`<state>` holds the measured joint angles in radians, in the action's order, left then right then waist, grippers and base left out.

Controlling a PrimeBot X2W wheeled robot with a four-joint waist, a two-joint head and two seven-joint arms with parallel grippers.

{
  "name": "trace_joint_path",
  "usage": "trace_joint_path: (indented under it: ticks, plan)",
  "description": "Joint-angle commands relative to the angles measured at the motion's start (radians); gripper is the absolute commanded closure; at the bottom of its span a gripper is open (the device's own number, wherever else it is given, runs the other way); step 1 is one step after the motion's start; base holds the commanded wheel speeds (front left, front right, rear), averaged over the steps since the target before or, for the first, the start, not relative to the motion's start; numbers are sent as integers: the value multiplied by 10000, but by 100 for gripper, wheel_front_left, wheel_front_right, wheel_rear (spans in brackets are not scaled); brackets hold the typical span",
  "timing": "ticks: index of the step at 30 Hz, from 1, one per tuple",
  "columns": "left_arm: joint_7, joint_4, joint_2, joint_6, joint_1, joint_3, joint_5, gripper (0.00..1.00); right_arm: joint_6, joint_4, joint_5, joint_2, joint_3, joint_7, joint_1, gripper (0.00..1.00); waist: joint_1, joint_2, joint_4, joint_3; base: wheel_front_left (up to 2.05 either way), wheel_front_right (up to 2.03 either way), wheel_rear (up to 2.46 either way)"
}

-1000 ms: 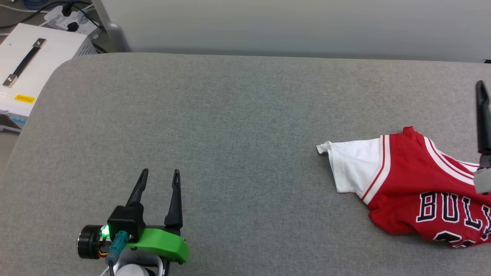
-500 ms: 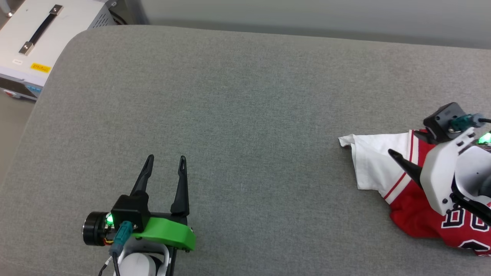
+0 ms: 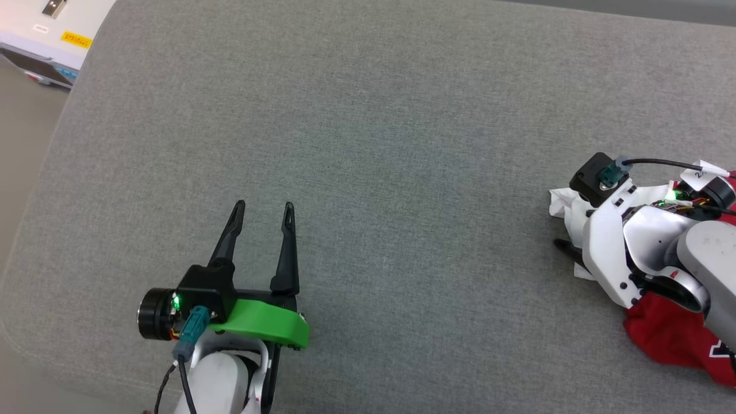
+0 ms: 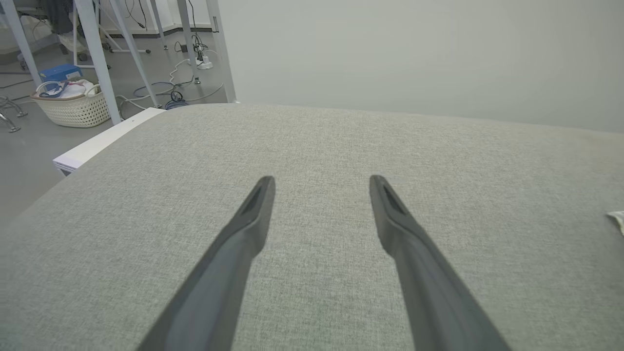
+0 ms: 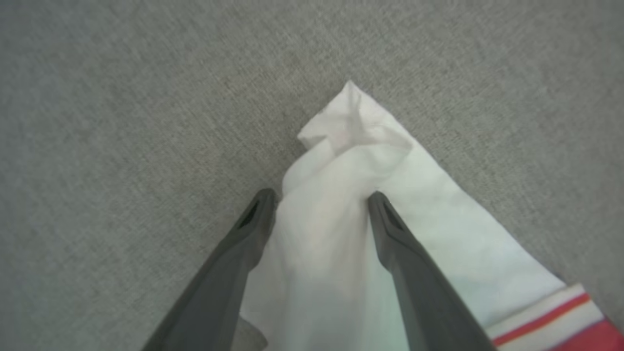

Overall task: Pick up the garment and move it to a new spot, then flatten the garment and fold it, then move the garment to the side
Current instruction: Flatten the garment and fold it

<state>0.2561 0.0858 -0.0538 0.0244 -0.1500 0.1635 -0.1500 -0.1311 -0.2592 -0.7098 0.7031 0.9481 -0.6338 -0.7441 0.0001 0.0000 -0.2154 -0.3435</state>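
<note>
The shirt (image 3: 667,342) lies bunched at the right edge of the grey pad (image 3: 368,126). Its red body is on the near side, and its white sleeve (image 5: 341,156) reaches left toward the middle. The right arm is bent low over the shirt and hides most of it. The right gripper (image 5: 321,197) is down on the sleeve with its two dark fingers (image 5: 243,243) spread apart. Crumpled white cloth lies between them, and the sleeve's tip pokes out just past the fingertips. The fingers straddle the cloth and have not closed on it. The red-and-white trim shows beside the right finger. Well apart, at the near left, the left gripper (image 3: 264,205) hangs over bare pad, jaws wide and holding nothing, fingers pointing to the far side. A white box (image 3: 52,23) sits off the pad's far left corner.
</note>
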Motion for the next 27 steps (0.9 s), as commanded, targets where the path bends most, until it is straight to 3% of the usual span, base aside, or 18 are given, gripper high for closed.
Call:
trace_joint_path:
  ticks: [1, 2, 3, 4, 11, 18, 23, 27]
  plan:
    - [57, -10, 35, 89, -116, 19, -38, 0, 4, -408, -97, -107, 463, 85, 158, 0, -1, 0, -134, -115, 0, 0, 0]
    - [57, -4, 35, 97, -110, 20, -44, 0, 4, -513, -155, -90, 588, 203, 141, 0, -1, 0, -140, -106, 0, 0, 0]
    - [57, 7, 35, 106, -92, 4, -42, 0, 4, -617, -272, -92, 637, 452, 113, 82, -1, 0, -125, -78, 0, 0, 0]
    - [57, 17, 35, 109, -70, -16, -35, 0, 4, -690, -371, -91, 639, 666, 86, 100, -1, 0, -107, -43, 0, 0, 0]
    - [57, 79, 35, 118, 206, -238, 43, 0, 4, -565, -933, -66, -53, 2648, -177, 100, -1, 0, 157, 488, 0, 0, 0]
    - [57, 61, 35, 26, 408, -256, 93, 0, 4, 57, -1013, -360, -768, 3458, -582, 100, -1, 0, 294, 851, 0, 0, 0]
    - [57, 9, 35, -1, 372, -186, 76, 0, 4, 254, -770, -940, -921, 3588, -954, 100, -1, 0, 129, 840, 0, 0, 0]
    - [57, -49, 35, 26, 357, -154, 24, 0, 4, 106, -553, -1789, -790, 3591, -1387, 100, -1, 0, -80, 672, 0, 0, 0]
